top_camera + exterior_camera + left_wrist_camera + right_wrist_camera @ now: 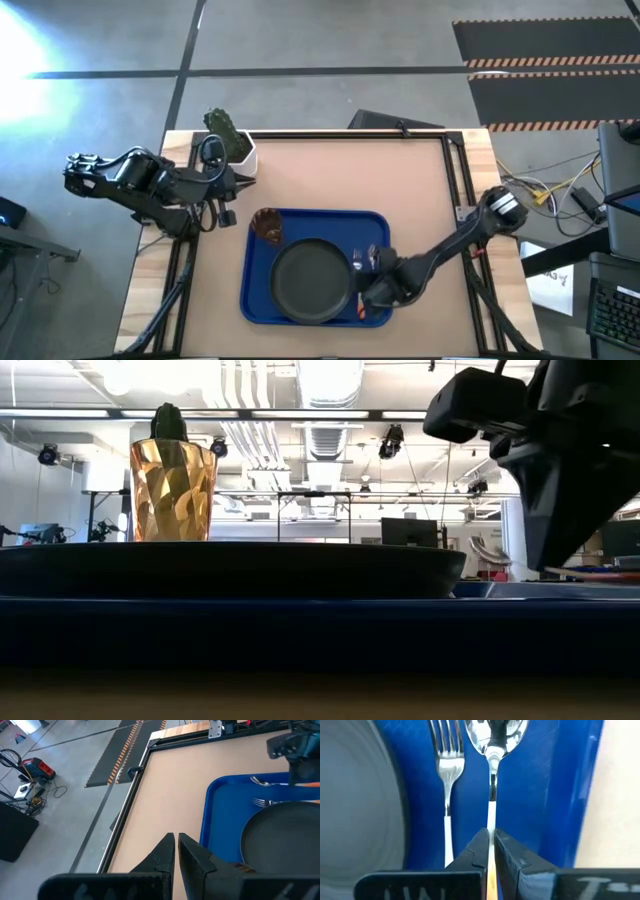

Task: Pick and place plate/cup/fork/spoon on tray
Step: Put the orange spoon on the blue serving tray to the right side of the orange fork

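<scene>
The blue tray (262,300) lies mid-table with the dark plate (312,280) on it and the amber cup (268,226) upright in its far left corner. The fork (449,765) lies on the tray floor between the plate (355,805) and the spoon (495,735). My right gripper (370,292) is low over the tray's right part, shut on the spoon. My left gripper (240,181) is shut and empty, held above the table left of the tray, near the cactus pot (232,140). It also shows in the left wrist view (176,842). My right gripper pinches the spoon's handle (491,832) between its two fingers. The fingers come from above, slanting toward the far edge, and lie along the handle. The spoon points its bowl away, parallel to the fork; whether it rests on the tray floor I cannot tell.
The white pot with the green cactus stands at the table's far left corner. A black frame rail (455,170) runs along the far and right edges. Bare tabletop (350,180) lies beyond the tray.
</scene>
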{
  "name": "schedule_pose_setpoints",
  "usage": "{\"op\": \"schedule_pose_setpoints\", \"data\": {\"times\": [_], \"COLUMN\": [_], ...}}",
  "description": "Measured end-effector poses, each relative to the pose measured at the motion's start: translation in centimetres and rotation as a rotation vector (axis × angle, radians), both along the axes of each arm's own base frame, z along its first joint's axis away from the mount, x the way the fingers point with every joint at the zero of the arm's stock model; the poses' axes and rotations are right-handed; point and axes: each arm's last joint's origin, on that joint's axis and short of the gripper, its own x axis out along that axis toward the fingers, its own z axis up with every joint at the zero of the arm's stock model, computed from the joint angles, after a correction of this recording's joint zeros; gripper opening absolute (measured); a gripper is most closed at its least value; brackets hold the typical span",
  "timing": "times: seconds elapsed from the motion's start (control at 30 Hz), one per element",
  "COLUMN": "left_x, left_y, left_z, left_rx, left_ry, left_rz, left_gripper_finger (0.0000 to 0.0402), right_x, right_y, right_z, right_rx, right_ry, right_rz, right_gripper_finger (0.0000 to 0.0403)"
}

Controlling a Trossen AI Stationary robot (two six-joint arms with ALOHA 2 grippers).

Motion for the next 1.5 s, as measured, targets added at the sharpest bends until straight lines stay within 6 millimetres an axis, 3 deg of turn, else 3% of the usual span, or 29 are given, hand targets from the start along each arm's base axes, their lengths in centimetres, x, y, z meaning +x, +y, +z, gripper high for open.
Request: {"op": "schedule_pose_setpoints", "data": {"times": [0.27,0.87,1.5], "left_x": [0.0,0.1,0.1], "left_y": [0.0,0.0,0.0], "left_z": [-0.1,-0.2,-0.2], "left_rx": [0.0,-0.002,-0.002], "left_ry": [0.003,0.006,0.006], "left_rz": [-0.001,-0.003,-0.003], "left_gripper_finger": [0.0006,0.0006,0.0006], "right_x": [1.1,0.8,0.4], "right_y": [1.0,1.2,1.0], "right_z": [-0.8,-1.3,-3.1], "right_rx": [0.008,0.033,0.059], "right_ry": [0.024,0.068,0.013], "right_rz": [0.027,0.057,0.06], "right_gripper_finger": [0.0008,0.0008,0.0008]}}
